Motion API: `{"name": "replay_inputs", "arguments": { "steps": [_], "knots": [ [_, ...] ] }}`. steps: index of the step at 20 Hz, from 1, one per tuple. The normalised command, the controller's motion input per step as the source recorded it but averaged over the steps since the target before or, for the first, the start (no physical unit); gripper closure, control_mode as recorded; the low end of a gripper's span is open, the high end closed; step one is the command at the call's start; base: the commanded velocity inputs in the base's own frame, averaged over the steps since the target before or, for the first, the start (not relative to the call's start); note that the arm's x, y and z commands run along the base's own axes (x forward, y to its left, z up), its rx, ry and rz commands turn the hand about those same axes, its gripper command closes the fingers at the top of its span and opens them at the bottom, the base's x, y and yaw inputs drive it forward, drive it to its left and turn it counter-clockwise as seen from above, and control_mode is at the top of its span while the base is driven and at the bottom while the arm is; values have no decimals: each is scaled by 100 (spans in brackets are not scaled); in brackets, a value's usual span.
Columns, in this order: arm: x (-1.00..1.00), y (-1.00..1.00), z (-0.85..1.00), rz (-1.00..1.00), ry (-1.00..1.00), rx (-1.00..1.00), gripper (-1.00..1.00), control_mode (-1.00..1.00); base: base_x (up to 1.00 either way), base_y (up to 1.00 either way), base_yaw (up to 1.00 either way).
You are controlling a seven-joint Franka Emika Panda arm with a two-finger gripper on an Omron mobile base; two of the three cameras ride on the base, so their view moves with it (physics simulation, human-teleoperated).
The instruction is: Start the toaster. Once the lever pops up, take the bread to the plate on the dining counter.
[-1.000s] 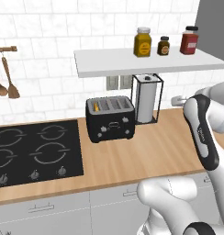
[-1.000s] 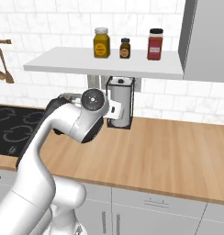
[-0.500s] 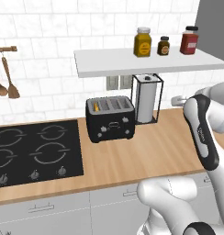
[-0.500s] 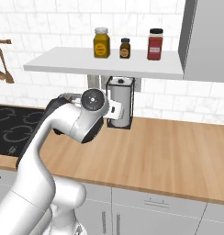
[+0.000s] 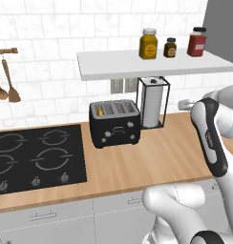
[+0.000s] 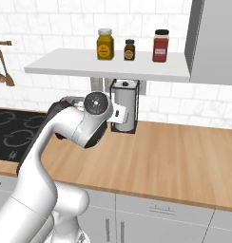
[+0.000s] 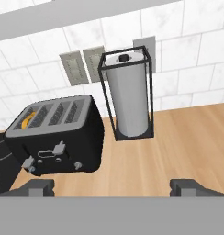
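1. Worktop (image 5: 152,157) of light wood is the largest thing we see, running left to right under a white tiled wall, with grey cabinet fronts below it
2. A black cooktop (image 5: 32,157) is set into the worktop at the left, and wooden spoons (image 5: 6,86) hang on the wall above it
3. A white shelf (image 5: 152,64) on the wall carries three jars: a yellow one (image 5: 148,44), a small dark one (image 5: 170,47) and a red one (image 5: 196,42)
4. We find the toaster (image 5: 114,123) standing on the worktop just right of the cooktop, under the shelf's left part, its knobs facing the near edge
5. A paper towel roll (image 5: 153,102) stands upright in a black wire frame just right of the toaster, near the wall, not touching it
6. Our gripper (image 7: 116,188) hangs above the worktop, nearer than the toaster and roll, its two dark fingertips (image 7: 38,187) spread wide with nothing between them
7. The bread (image 7: 29,118) sits in the toaster's leftmost slot, and we see just its orange-tan top edge
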Motion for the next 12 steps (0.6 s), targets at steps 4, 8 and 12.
{"name": "replay_inputs", "arguments": {
  "steps": [4, 8, 12],
  "knots": [
    [0, 0, 0, 0, 0, 0, -100, -100, 0, 0, 0],
    [0, 0, 0, 0, 0, 0, -100, -100, 0, 0, 0],
    [0, 0, 0, 0, 0, 0, -100, -100, 0, 0, 0]
  ]
}}
